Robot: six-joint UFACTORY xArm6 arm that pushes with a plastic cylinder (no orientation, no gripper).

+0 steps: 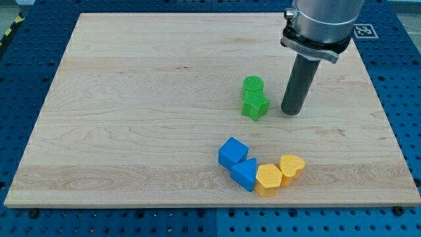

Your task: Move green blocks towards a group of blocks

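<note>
A green cylinder [252,86] and a green star [255,106] touch each other near the board's middle right, the star just below the cylinder. My tip [291,112] is on the board just to the right of the green star, a small gap apart. Below them, near the view's bottom, a group lies in a curved row: a blue cube [233,152], a blue triangular block [245,174], a yellow hexagon [268,179] and a yellow heart [291,167].
The wooden board [131,99] lies on a blue perforated table [408,79]. The arm's grey body [322,20] hangs over the board's top right.
</note>
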